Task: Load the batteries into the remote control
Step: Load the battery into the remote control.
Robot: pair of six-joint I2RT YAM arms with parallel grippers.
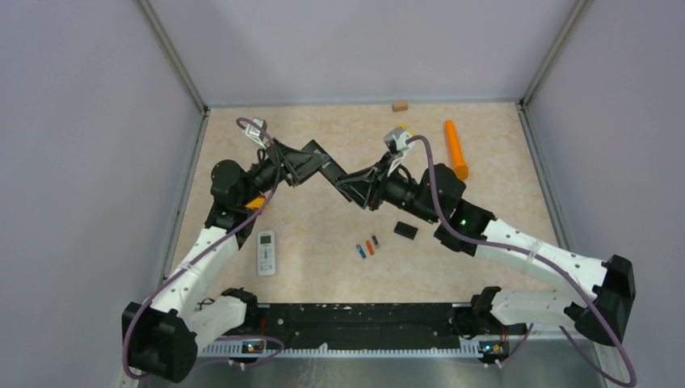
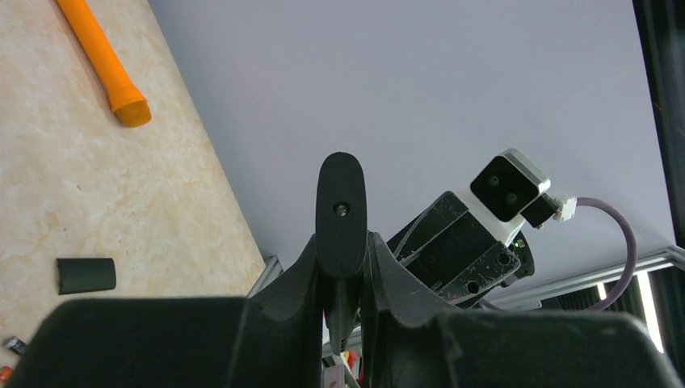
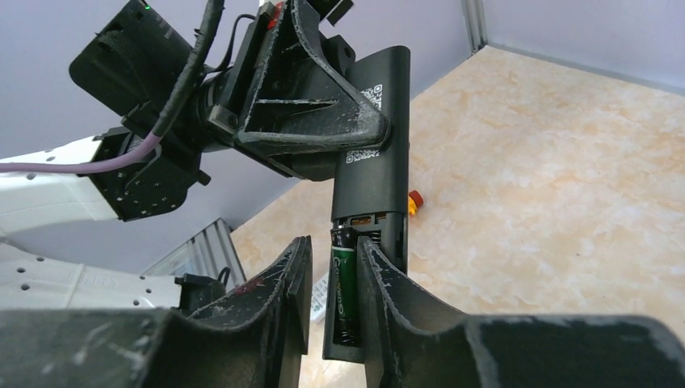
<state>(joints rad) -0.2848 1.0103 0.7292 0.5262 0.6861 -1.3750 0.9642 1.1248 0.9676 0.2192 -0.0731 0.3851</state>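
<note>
Black remote (image 3: 373, 153) clamped by left gripper (image 2: 342, 246), frame top; battery (image 3: 344, 295) seated inside, between right gripper (image 3: 333, 249) jaws, held or released we cannot tell. Insertion step, we judge; next: fetch batteries (image 1: 368, 246), frame centre.

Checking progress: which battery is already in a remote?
The green-labelled battery, seated in the black remote's open compartment; the blue, orange-red and dark ones lie on the table.

Bright, even, diffuse light; faint soft shadows; top view sharp; right gripper (image 3: 333, 250) body soft-focus close up
</note>
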